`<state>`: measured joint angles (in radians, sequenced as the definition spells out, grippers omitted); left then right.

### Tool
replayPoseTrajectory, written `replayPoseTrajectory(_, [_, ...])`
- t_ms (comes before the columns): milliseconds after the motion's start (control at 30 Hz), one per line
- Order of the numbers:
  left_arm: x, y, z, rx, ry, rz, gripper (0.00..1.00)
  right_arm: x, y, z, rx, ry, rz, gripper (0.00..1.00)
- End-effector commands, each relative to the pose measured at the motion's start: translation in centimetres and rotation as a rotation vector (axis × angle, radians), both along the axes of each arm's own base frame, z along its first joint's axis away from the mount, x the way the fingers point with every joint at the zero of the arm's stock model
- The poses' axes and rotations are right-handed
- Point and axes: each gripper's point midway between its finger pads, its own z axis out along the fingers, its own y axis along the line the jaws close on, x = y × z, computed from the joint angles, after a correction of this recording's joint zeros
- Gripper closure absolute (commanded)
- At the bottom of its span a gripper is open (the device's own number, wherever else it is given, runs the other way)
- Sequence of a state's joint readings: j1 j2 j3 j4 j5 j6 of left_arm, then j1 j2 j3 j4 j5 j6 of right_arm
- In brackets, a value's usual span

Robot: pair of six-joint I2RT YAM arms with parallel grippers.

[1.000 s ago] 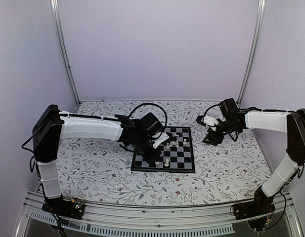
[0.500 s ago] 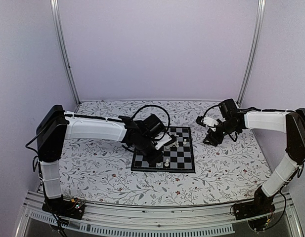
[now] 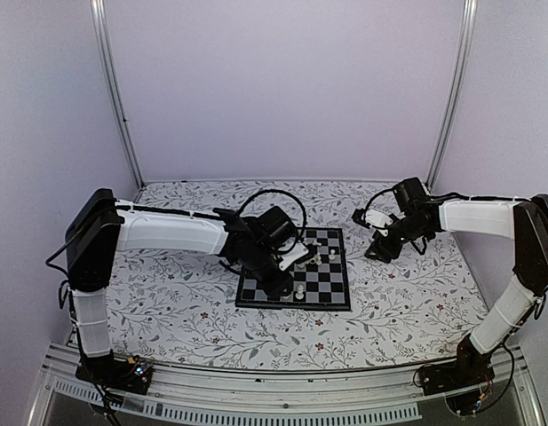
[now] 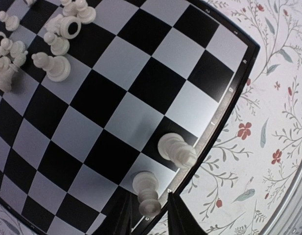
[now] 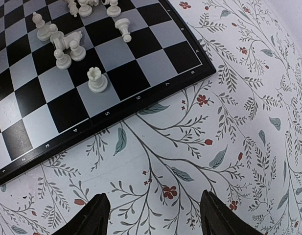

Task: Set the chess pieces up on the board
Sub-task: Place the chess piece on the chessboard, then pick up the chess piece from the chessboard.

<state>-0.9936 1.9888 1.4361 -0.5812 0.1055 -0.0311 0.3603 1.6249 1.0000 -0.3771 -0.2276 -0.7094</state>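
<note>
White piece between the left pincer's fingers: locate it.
In the left wrist view, bottom centre, the white chess piece stands on the black-and-white chessboard's edge row, beside another white piece.

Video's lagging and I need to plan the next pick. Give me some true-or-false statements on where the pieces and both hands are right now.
1. The left hand straddles a white piece standing in the edge row of the board. True.
2. A second piece stands close beside it. True.
3. The right hand holds a piece. False: it is open and empty, over the floral table beside the board.
4. The remaining pieces are lined up in a neat row. False: they sit in a loose cluster, some toppled.
</note>
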Motion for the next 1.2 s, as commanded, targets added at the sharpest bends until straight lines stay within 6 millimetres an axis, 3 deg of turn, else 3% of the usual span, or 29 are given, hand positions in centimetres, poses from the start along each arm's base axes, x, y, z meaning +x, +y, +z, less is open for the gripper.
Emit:
replayPoseTrajectory(0, [-0.2, -1.0, 1.7, -0.026, -0.023, -0.02, 0.69, -0.5, 0.1, -0.7, -0.012, 0.013, 0.013, 0.34])
replayPoseTrajectory(233, [2.2, -1.2, 5.5, -0.051, -0.147, 0.01, 0.64, -0.5, 0.1, -0.7, -0.012, 0.012, 0.014, 0.34])
replayPoseTrajectory(467, [7.4, -1.5, 6.2, -0.063, -0.218, 0.161, 0.65, -0.5, 0.1, -0.7, -0.013, 0.012, 0.013, 0.34])
replayPoseTrajectory(767, [10.8, -3.2, 5.1, -0.094, -0.19, 0.201, 0.63, -0.5, 0.0, -0.6, -0.017, 0.01, 0.013, 0.34])
replayPoseTrajectory(1167, [11.2, -3.8, 1.8, -0.055, -0.132, 0.193, 0.65, -0.6, -0.1, -0.8, -0.024, 0.013, 0.012, 0.34])
